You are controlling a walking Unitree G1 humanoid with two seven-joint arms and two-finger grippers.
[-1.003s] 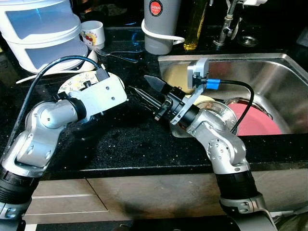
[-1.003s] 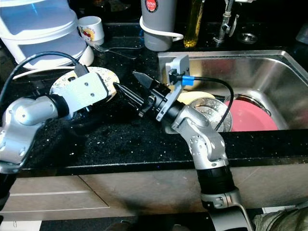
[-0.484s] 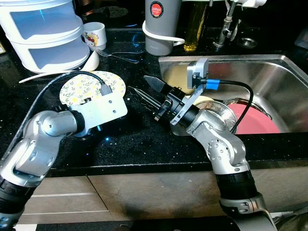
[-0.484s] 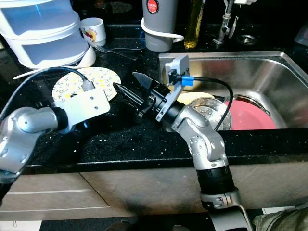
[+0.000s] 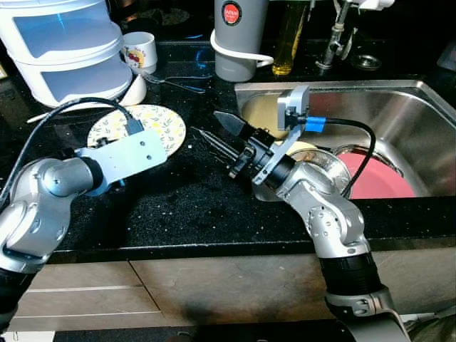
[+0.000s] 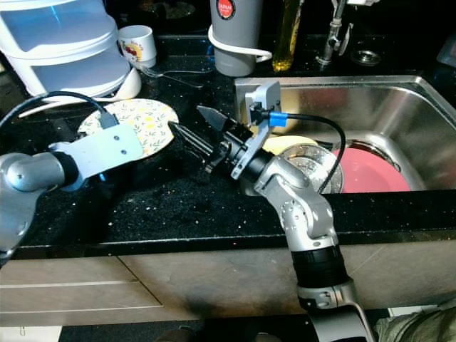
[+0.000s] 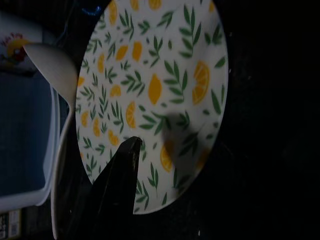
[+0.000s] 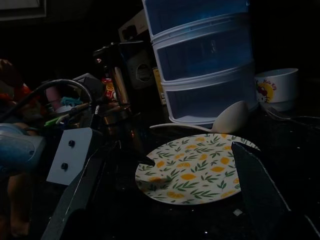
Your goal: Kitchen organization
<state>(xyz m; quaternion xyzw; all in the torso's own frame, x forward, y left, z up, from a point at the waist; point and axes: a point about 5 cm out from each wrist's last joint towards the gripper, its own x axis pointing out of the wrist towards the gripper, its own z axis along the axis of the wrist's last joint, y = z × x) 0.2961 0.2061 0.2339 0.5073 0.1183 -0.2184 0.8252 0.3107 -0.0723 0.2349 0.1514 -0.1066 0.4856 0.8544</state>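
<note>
A round plate with a lemon and leaf pattern (image 5: 146, 120) lies flat on the black counter. My left gripper (image 5: 146, 151) sits under its grey wrist mount at the plate's near edge, low over the counter. In the left wrist view the plate (image 7: 155, 95) is close ahead. My right gripper (image 5: 206, 123) hovers just right of the plate, open and empty, pointing toward it. In the right wrist view its two fingers (image 8: 80, 195) frame the plate (image 8: 195, 167).
A steel sink (image 5: 399, 100) on the right holds a red plate (image 5: 381, 182) and a metal lid (image 5: 324, 165). Behind the plate stand a stacked white and blue container (image 5: 64, 43), a mug (image 5: 139, 50), a white spoon (image 5: 134, 89), a grey jug (image 5: 239, 35) and a bottle (image 5: 288, 35).
My left arm has drawn back to the left and toward the counter's front, uncovering most of the lemon plate. The right arm has stayed where it was.
</note>
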